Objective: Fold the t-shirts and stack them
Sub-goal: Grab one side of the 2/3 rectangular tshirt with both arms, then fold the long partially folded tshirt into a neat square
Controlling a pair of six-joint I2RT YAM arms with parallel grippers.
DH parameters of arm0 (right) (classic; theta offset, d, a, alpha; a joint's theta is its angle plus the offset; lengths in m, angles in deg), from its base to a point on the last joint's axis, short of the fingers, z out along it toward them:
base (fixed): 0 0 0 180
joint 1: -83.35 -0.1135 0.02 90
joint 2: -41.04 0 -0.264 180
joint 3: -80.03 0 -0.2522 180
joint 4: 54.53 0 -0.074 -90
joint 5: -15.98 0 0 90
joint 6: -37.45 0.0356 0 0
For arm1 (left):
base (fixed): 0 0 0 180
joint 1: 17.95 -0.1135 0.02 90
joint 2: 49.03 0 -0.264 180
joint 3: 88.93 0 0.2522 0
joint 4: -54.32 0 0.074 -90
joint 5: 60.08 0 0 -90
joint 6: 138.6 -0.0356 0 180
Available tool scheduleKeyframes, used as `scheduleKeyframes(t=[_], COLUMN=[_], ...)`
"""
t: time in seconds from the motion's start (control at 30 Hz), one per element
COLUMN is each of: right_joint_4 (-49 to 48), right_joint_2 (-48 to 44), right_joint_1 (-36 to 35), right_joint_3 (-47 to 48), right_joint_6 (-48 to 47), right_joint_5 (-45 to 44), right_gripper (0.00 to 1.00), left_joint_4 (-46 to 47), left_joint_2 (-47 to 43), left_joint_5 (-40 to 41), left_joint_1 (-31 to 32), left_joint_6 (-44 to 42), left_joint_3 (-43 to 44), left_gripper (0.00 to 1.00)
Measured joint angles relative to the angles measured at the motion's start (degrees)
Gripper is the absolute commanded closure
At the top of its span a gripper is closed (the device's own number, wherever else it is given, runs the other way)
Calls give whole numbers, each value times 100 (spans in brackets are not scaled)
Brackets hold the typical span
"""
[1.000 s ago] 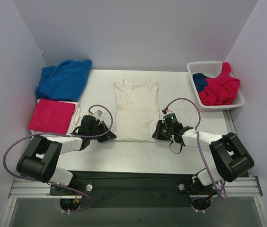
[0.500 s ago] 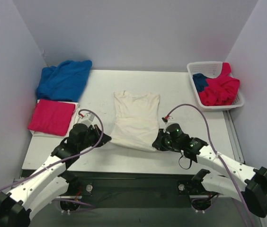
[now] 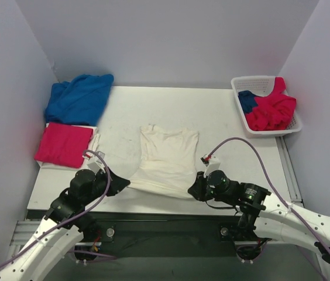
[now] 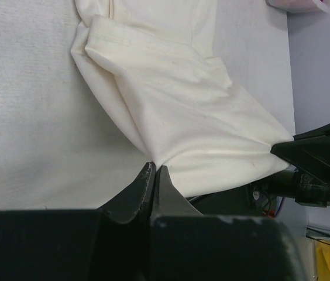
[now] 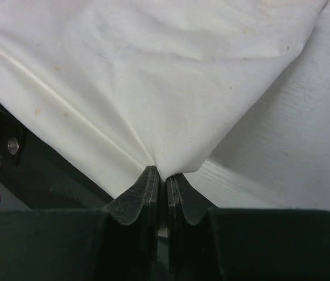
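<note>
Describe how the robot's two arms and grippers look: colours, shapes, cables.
The left arm and right arm have white links with black joints. Each trails a purple cable. The left gripper and right gripper are black, with two tapering fingers.

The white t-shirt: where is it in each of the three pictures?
Top external: the white t-shirt lies mid-table, its near corners held by the left pincer and the right pincer.
Left wrist: it fills the upper middle, running down to the left pincer at the bottom.
Right wrist: it covers the top, one corner pinched in the right pincer.
Shared landmark: the pale table under the shirt shows in all three.
</note>
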Motion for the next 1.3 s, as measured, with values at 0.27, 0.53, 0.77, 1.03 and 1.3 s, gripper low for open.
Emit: scheduleKeyframes(t=[0.27, 0.53, 0.77, 1.03, 1.3], right_joint_4=[278, 334, 328, 326, 94], right_joint_2=[7, 107, 107, 295, 328], right_joint_1=[-765, -1021, -1019, -1019, -1047], right_joint_3=[391, 509, 704, 791, 658], right_joint_6=[155, 256, 243, 227, 260], right_joint_5=[-702, -1172, -1547, -1735, -1473], right_gripper=[100, 100, 100, 100, 100], left_joint_4=[-391, -387, -131, 138, -140], left_joint_2=[-236, -149, 249, 575, -28], left_joint_5=[111, 319, 629, 765, 857], left_joint_1=[2, 2, 9, 11, 11], left_joint_6=[0, -2, 15, 13, 48], left_joint_3=[437, 518, 673, 737, 741], left_gripper=[100, 100, 100, 100, 100])
